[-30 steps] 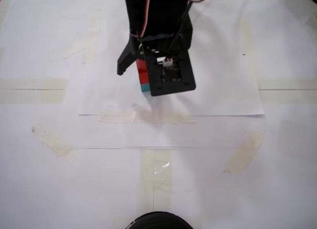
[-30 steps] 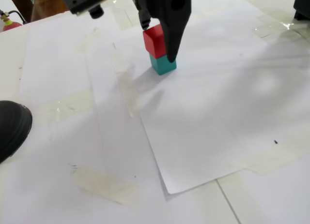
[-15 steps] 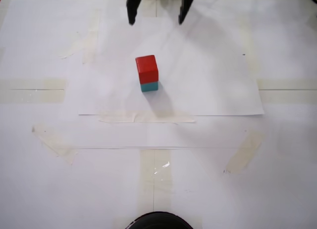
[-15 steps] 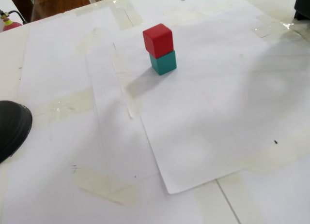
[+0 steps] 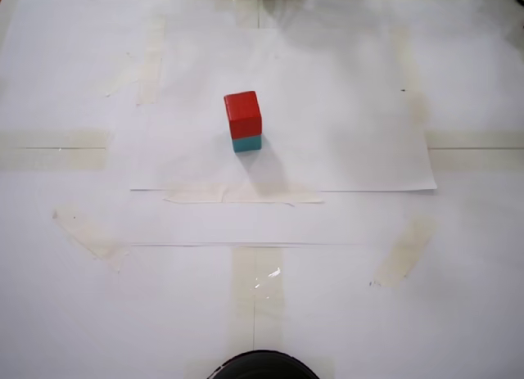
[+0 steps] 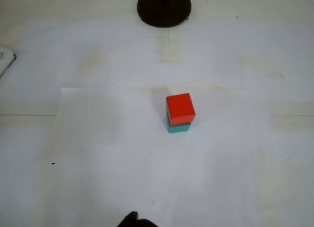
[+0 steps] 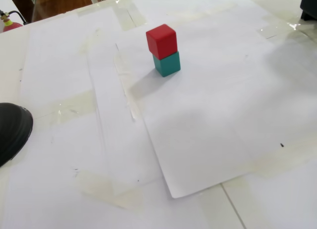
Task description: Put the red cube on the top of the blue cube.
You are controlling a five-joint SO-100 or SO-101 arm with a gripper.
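Note:
The red cube (image 5: 243, 114) sits squarely on top of the blue cube (image 5: 247, 143), which rests on a white sheet of paper (image 5: 352, 150) taped to the table. The stack also shows in the wrist view, red cube (image 6: 180, 108) over blue cube (image 6: 178, 127), and from the side, red cube (image 7: 161, 40) over blue cube (image 7: 167, 64). Nothing touches either cube. Of the gripper only a dark fingertip (image 6: 133, 220) pokes in at the bottom edge of the wrist view, well away from the stack; whether it is open or shut does not show.
A black round base (image 5: 262, 365) sits at the near table edge, also in the wrist view as the black round base (image 6: 164, 7). Taped paper sheets cover the table (image 7: 59, 189). A dark object (image 7: 309, 4) stands at the far right corner.
The arm released the red cube and withdrew upward and back, leaving both fixed views. The red cube stays on the blue one, unmoved.

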